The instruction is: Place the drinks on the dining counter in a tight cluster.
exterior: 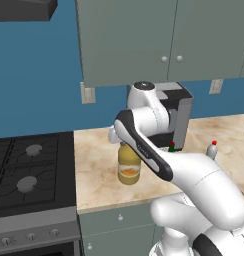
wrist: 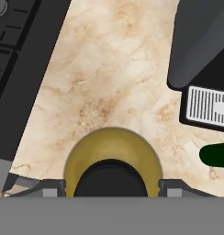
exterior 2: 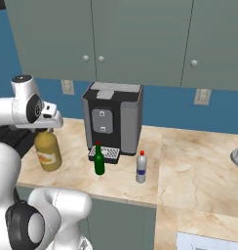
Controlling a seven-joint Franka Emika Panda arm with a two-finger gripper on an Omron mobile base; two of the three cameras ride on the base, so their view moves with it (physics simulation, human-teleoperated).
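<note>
A squat amber-yellow bottle [exterior: 129, 167] with a black cap stands upright at the left end of the kitchen counter; in the right base view this amber bottle [exterior 2: 48, 152] is under my hand. My gripper [wrist: 112, 188] comes down over its top, still open, with one fingertip on each side of the amber bottle [wrist: 112, 149]. The slim green bottle [exterior 2: 99, 161] stands in front of the coffee machine, and the small silver-white bottle [exterior 2: 141, 168] stands to its right. The green bottle [wrist: 217, 155] also shows at the right edge of the hand view. The dining counter is out of view.
The coffee machine [exterior 2: 113, 117] stands against the blue wall behind the bottles. A black stove [exterior: 29, 170] adjoins the counter [exterior 2: 189, 161] on the left. Grey-green cabinets [exterior 2: 140, 39] hang above. The marble top stretches on to the right.
</note>
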